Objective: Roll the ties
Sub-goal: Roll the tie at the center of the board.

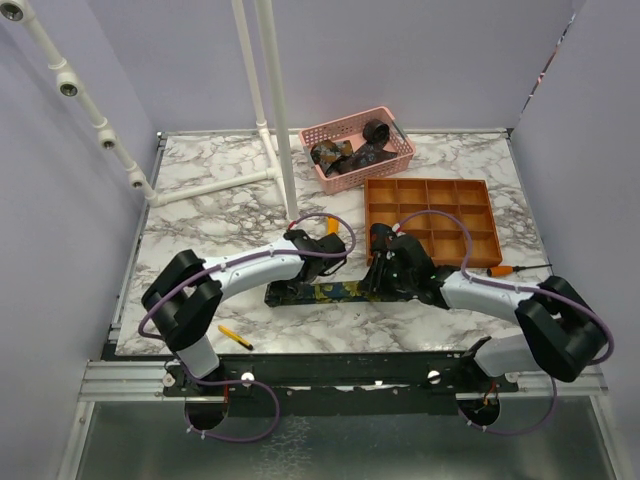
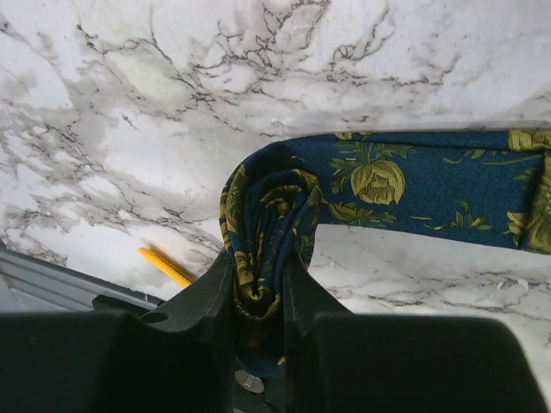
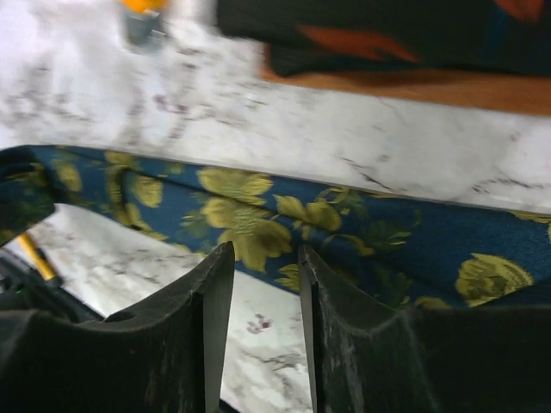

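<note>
**Holding one end of a navy floral tie (image 1: 320, 292) over a marble table (image 1: 200, 220)**

At the far left, a white pipe frame (image 1: 282, 150) rises from the back half of the table. Close to the front edge, a slim yellow tool (image 1: 235, 337) lies on the marble, well apart from the tie.

The left arm reaches in from the left. The left gripper (image 2: 258, 288) is clamped firmly on one end of the floral tie, where the fabric is wound into a small coil. Its black fingers (image 2: 215, 292) press that coil from both sides. The cloth is deep navy with yellow-green roses. From the coil the rest of the tie runs off to the right as a flat band.

Seen from above, the tie is a long dark strip across the middle of the table, parallel to the front edge and spanning the space between the two wrists. In the wrist views it seems to hang slightly clear of the marble.

The right gripper (image 3: 265, 275) meets the band further along. Its two fingers stand a little apart with a narrow gap, their tips at the band's lower edge. Nothing is pinched between them, and whether they touch the cloth is unclear.

Behind the arms, a pink basket (image 1: 372, 172) holds rolled ties (image 1: 375, 131). Right of it and nearer, an orange divided tray (image 1: 470, 215) sits flat. The right wrist view shows blurred dark fabric with orange print (image 3: 387, 39) against an orange surface. At the far right, a small orange-handled tool (image 1: 503, 270) lies just in front of the tray.
</note>
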You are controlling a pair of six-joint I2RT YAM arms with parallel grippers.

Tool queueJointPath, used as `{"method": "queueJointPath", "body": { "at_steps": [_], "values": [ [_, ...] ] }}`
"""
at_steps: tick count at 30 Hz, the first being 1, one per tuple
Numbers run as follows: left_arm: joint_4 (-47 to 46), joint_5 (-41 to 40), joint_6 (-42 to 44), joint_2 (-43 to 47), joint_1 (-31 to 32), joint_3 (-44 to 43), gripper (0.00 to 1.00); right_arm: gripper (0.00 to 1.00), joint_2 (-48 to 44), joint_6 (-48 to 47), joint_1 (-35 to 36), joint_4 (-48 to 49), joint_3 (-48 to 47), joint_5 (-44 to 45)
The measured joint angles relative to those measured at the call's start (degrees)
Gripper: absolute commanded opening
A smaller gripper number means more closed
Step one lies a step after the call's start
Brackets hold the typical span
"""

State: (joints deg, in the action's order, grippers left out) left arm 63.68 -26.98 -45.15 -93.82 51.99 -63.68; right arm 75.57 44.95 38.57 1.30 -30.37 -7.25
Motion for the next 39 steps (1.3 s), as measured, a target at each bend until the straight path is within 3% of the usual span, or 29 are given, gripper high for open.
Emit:
{"method": "queueJointPath", "body": {
  "at_steps": [3,11,18,21,28,32,33,39],
  "values": [
    [1.0,-2.3,-1.3,-2.8,0.8,-1.8,0.0,0.38,3.8,1.6,-0.2,2.6,1.2,0.3],
    [5.1,-9.5,-5.5,-11.8,3.5,-6.1,0.0,0.39,3.0,3.5,-0.1,7.6,4.3,0.6],
    [8.5,-14.2,-7.8,-21.3,5.6,-11.3,0.01,0.61,-2.6,3.8,0.1,4.7,6.4,0.8],
    [9.6,-15.0,-7.6,-23.8,6.3,-12.8,0.21,0.66,-7.6,3.6,0.1,0.2,7.3,1.3],
    [8.6,-14.3,-5.5,-26.0,6.3,-15.8,0.63,0.67,-17.0,3.4,0.1,-9.1,8.9,2.7],
    [9.1,-14.6,-4.2,-25.9,6.5,-17.3,0.95,0.67,-18.8,3.4,0.1,-11.6,9.7,3.1],
    [9.3,-14.6,-3.8,-25.6,6.5,-17.7,0.99,0.67,-19.0,3.4,0.1,-11.9,9.9,3.1],
    [6.4,-12.6,-3.5,-22.7,7.0,-18.4,0.99,0.73,-20.9,3.4,0.1,-14.4,10.1,3.1]
  ]
}}
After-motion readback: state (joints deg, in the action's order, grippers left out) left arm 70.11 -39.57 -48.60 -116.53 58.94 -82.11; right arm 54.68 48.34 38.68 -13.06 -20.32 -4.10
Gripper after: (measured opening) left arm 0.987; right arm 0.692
